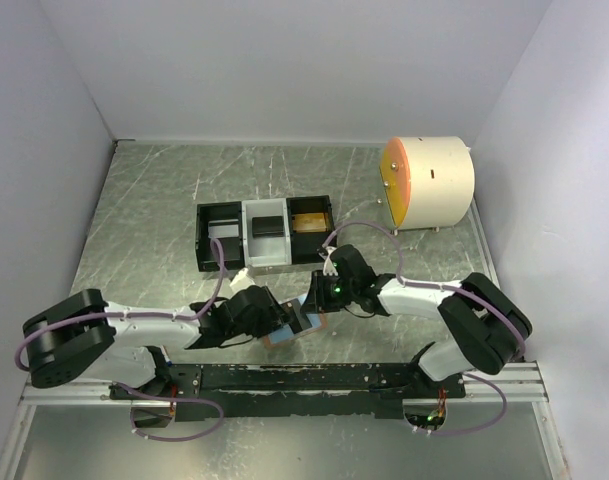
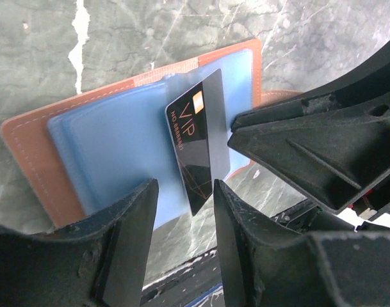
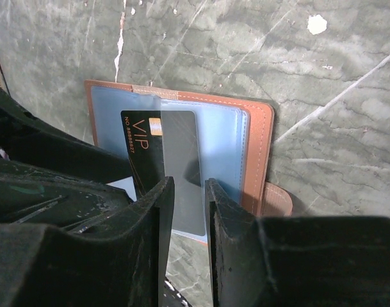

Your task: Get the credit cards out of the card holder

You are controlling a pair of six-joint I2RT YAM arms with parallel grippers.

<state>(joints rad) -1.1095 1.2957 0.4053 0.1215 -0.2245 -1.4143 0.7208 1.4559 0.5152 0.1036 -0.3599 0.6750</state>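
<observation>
The salmon-pink card holder (image 1: 281, 339) (image 2: 28, 153) (image 3: 259, 147) lies open on the table between both arms, its pale blue pocket panels facing up. A black credit card (image 2: 198, 141) (image 3: 143, 147) marked VIP sticks partly out of a pocket, tilted up from the panel. My left gripper (image 1: 276, 320) (image 2: 185, 211) is open, and the card's lower corner hangs between its fingers untouched. My right gripper (image 1: 310, 306) (image 3: 189, 204) stands over the holder's other half, jaws a narrow gap apart. One of its fingers (image 2: 297, 153) ends at the card's edge. No other cards show.
A black-and-grey three-compartment tray (image 1: 199, 240) sits behind the arms. A cream cylinder with an orange face (image 1: 434, 180) stands at the back right. The arms' black mounting rail (image 1: 314, 378) runs along the near edge. White walls close in the table on three sides.
</observation>
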